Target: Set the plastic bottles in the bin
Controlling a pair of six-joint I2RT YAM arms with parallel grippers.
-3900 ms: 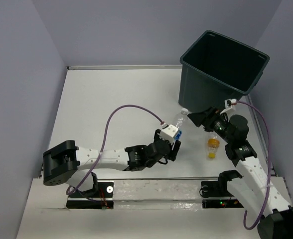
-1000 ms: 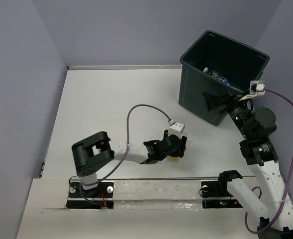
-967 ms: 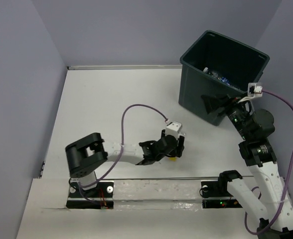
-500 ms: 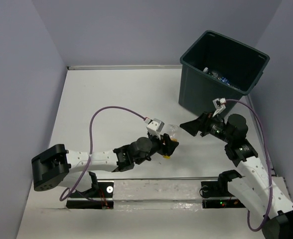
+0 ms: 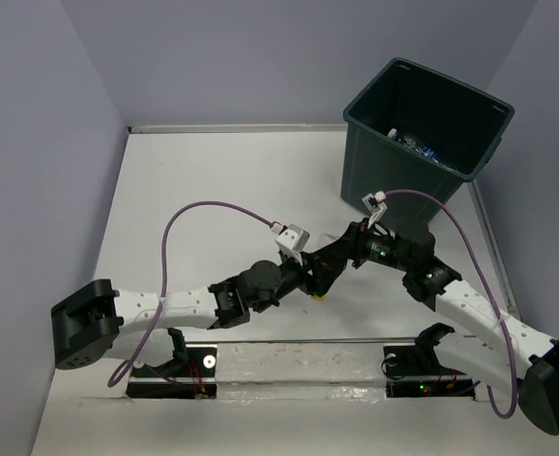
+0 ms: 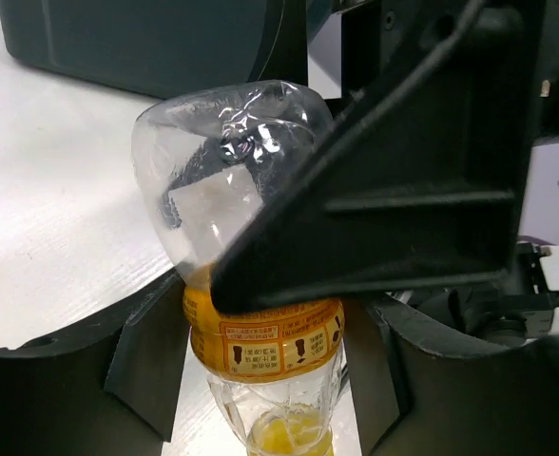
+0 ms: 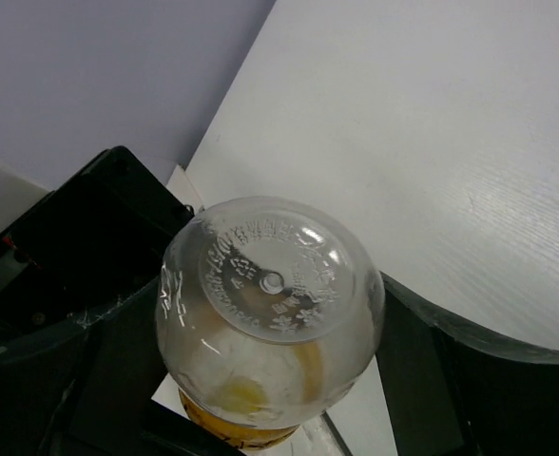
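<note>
A clear plastic bottle with an orange label and orange dregs [image 6: 260, 337] is between both grippers above the table's near middle; only its yellow cap end [image 5: 318, 295] shows in the top view. My left gripper [image 5: 306, 277] [image 6: 265, 366] is shut on its labelled middle. My right gripper [image 5: 333, 258] [image 7: 270, 351] closes round its clear base [image 7: 272, 285], fingers not yet gripping both sides. The dark bin [image 5: 394, 185] stands at the far right, with several bottles [image 5: 414, 144] inside.
The bin's dark wall [image 6: 137, 47] shows behind the bottle in the left wrist view. A purple cable [image 5: 213, 214] loops over the left arm and another [image 5: 432, 204] over the right arm. A rail [image 5: 298, 356] runs along the near edge.
My right gripper came from the bin and swung left to the bottle, now round its base. My left gripper lifted the orange bottle off the table and holds it up.
</note>
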